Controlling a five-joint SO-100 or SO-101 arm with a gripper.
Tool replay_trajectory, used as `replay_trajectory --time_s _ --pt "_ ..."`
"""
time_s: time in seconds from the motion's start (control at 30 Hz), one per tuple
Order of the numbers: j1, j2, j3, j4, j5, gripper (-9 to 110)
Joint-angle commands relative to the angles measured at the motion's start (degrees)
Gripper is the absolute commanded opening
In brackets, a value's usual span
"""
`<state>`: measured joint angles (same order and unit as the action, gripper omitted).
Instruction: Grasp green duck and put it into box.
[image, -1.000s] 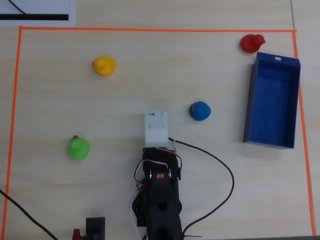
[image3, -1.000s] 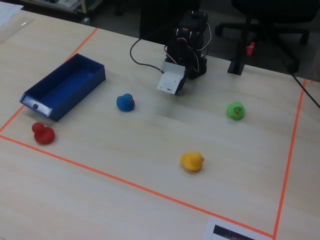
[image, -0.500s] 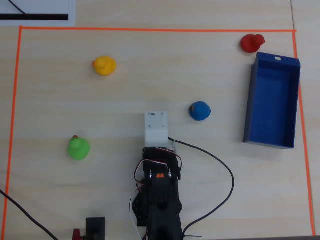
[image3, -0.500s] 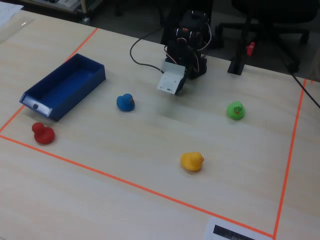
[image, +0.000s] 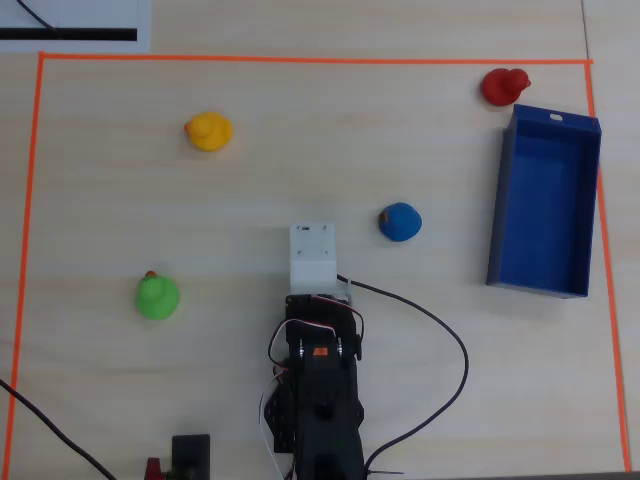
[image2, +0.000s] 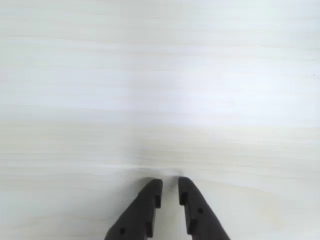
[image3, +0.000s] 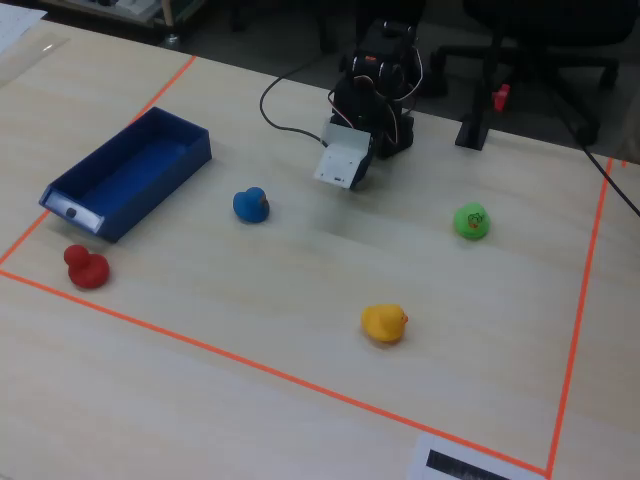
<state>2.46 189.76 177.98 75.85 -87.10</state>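
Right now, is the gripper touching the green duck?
Apart. In the overhead view the green duck sits alone, with bare table between it and the arm; the wrist view shows the gripper over empty wood only.

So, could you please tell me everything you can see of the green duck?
The green duck is small, bright green, smooth and rubbery-looking, with an orange-red beak. It sits upright on the pale wooden table, inside the orange tape outline, left of the arm in the overhead view. Nothing touches it; the gripper is well clear.

No text, label or number is legible anywhere; the markings are too small to read.
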Motion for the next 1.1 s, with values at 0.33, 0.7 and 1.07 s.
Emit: replay_trajectory --time_s 0.33,0.7,1.07 --pt "0.44 -1.58 0.26 -0.79 -0.18 0" --pt "-16.35 -37.27 -21.53 -39.37 6.42 0" --pt "-47.2 -39.55 -49.22 3.69 15.21 8"
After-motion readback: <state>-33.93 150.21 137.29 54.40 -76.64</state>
